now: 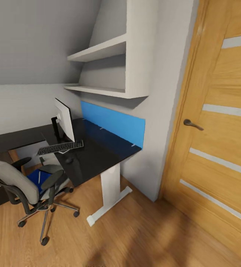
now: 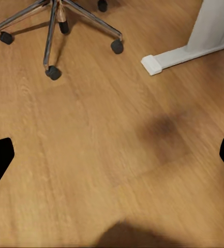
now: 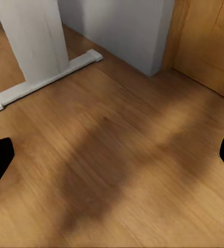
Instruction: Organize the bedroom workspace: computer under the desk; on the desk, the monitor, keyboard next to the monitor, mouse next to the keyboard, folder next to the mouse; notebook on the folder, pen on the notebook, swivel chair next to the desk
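Note:
The black desk (image 1: 98,155) stands against the wall in the head view. On it are the monitor (image 1: 65,119), seen nearly edge-on, the keyboard (image 1: 60,147) in front of it, and a small dark mouse (image 1: 69,160) nearer the edge. The swivel chair (image 1: 22,183) stands at the desk's left, with the blue folder (image 1: 35,179) on its seat and a pale pen (image 1: 39,177) lying on the folder. A pale box under the desk edge (image 1: 48,160) may be the computer. I cannot make out the notebook. My left gripper (image 2: 112,160) and right gripper (image 3: 112,160) both hang open over bare floor.
A blue panel (image 1: 113,124) lines the wall behind the desk, with white shelves (image 1: 105,66) above. The white desk leg (image 1: 111,189) and its foot (image 2: 184,51) stand close ahead. A wooden door (image 1: 217,129) stands on the right. The chair's star base (image 2: 55,20) is near the left gripper.

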Robot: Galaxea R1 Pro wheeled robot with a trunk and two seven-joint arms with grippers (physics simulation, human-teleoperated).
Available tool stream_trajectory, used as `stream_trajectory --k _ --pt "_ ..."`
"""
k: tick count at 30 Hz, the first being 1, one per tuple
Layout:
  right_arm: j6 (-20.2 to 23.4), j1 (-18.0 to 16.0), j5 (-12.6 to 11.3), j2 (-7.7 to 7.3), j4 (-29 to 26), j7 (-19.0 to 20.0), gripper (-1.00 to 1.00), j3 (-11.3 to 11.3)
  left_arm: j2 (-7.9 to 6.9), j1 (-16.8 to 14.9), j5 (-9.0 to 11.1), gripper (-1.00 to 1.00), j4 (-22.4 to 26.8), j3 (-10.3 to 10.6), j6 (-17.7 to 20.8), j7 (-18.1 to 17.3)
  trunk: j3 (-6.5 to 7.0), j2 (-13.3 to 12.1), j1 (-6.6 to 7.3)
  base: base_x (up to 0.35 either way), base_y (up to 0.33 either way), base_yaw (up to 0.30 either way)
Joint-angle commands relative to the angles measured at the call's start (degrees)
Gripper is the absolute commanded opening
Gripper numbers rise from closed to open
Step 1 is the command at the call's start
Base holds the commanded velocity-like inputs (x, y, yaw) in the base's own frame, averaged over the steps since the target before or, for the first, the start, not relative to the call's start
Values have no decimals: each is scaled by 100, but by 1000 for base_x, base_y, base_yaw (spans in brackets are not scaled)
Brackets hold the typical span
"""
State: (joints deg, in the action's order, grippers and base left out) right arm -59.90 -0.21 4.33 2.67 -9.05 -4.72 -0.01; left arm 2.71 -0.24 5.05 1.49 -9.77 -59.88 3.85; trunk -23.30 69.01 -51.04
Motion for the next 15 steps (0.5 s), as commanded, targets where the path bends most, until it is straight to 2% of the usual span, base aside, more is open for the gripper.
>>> stream_trajectory --k 1,3,7,15 --pt "11 -1 50 7 10 -284 100 7 1 -2 40 100 0 29 -12 11 -6 3 0 0 0 287" --pt "28 0 50 11 11 -527 100 13 1 -2 40 100 0 28 -12 11 -6 3 0 0 0 287" --pt "38 1 50 14 9 -712 100 15 1 -2 40 100 0 28 -12 15 -6 3 0 0 0 287" --pt "41 -2 43 15 8 -747 100 13 1 -2 40 100 0 23 -12 19 -5 3 0 0 0 286"
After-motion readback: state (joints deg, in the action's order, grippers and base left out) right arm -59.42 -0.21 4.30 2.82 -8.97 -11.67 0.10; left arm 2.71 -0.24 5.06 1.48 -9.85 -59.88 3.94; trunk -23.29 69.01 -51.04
